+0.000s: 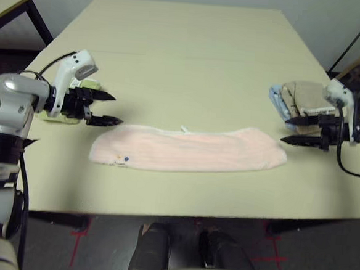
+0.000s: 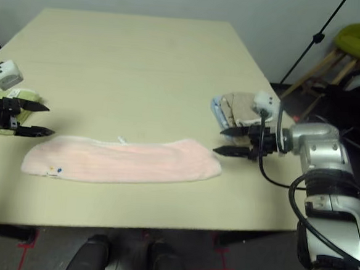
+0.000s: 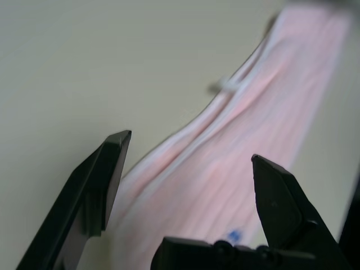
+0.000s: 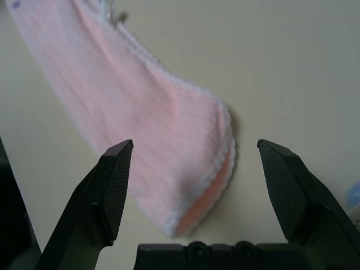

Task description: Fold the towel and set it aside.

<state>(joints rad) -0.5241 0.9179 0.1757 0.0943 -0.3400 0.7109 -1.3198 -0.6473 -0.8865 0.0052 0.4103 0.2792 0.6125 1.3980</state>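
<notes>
Pale beige table point(image 1: 192, 43) against grey wall point(image 2: 177, 0); dark floor point(image 1: 98, 240) (red tape marks); green-cushioned stool point(image 2: 358, 42) far right.

One pink towel point(image 1: 188, 149), two end effectors point(image 1: 103, 108) point(image 1: 299, 130)

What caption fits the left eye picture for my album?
Pink towel lies folded lengthwise on the table, with the left gripper and right gripper open at its ends.

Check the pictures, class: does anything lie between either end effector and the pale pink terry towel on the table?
Nothing visible does. The left end effector and the right end effector hang open, one off each end of the pale pink terry towel, with bare beige table between.
</notes>
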